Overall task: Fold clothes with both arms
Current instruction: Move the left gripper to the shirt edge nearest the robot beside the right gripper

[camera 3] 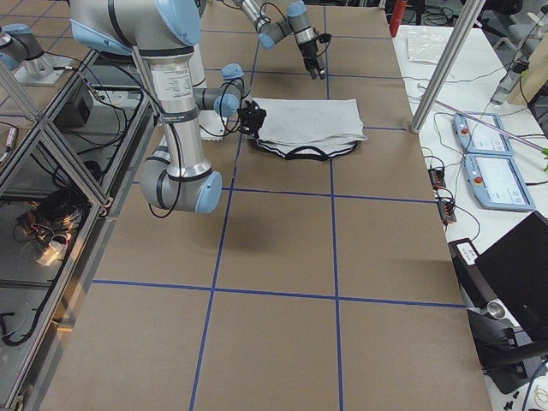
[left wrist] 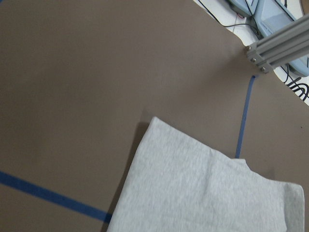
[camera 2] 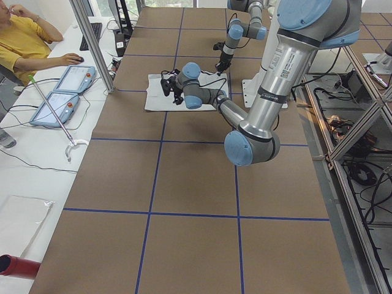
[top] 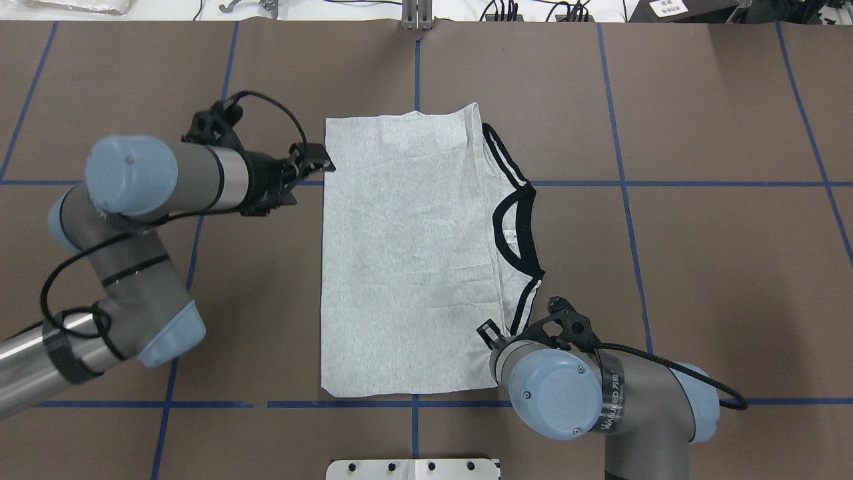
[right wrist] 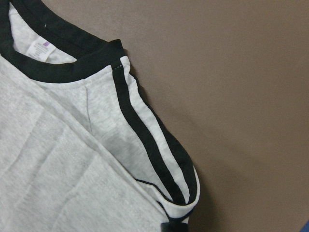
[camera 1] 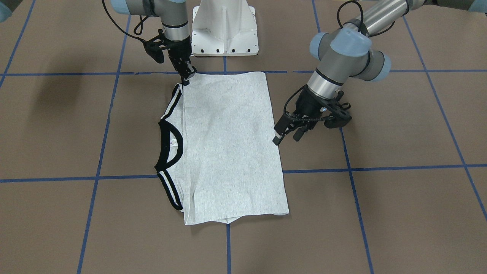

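Observation:
The light grey T-shirt [camera 1: 228, 152] lies flat on the brown table, folded into a long rectangle, print hidden. Its black collar [camera 1: 167, 137] and striped sleeve edges [top: 506, 160] stick out on the side of my right arm. The right gripper [camera 1: 185, 80] points down at the shirt's corner nearest the robot base, fingers together on the folded edge by the striped sleeve [right wrist: 154, 145]. My left gripper [camera 1: 287, 137] hangs open just off the opposite long edge, holding nothing. Its wrist view shows a bare corner of the T-shirt [left wrist: 193, 193].
The white pedestal [camera 1: 224, 26] stands at the robot's side of the table. Blue tape lines [camera 1: 99, 152] grid the brown surface. A seated person [camera 2: 24, 43], two pendants [camera 2: 61, 92] and a metal post [camera 2: 92, 43] are past the far edge.

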Controlling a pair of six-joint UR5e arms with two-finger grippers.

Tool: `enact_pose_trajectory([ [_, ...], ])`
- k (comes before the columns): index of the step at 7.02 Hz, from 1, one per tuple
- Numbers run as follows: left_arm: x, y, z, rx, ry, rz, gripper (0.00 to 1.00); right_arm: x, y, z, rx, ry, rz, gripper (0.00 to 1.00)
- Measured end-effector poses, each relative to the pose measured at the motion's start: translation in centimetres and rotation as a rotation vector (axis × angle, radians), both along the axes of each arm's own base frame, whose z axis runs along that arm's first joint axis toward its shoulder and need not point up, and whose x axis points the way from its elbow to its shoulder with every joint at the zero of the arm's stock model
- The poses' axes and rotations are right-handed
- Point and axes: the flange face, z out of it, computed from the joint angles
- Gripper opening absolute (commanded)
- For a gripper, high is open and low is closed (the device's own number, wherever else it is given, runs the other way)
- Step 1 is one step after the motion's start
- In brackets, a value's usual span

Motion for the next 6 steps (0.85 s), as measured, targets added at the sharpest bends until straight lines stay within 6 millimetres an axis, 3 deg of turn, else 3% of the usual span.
enact_pose_trajectory([
  [2,1.4,9.3,-0.3,-0.096,0.021,0.070,0.99,0.3,0.1,-0.2,0.001,-0.007,0.000,0.00],
  [3,3.2,13.0,-0.3,-0.134,-0.016,0.078,0.93,0.3,0.1,-0.3,0.001,-0.008,0.000,0.00],
  [4,4.9,15.9,-0.2,-0.166,-0.044,0.077,0.87,0.3,0.1,-0.3,0.001,-0.008,-0.001,0.00],
  [6,7.2,19.3,0.7,-0.217,-0.092,0.098,0.86,0.3,0.1,-0.3,0.001,-0.008,-0.002,0.00],
])
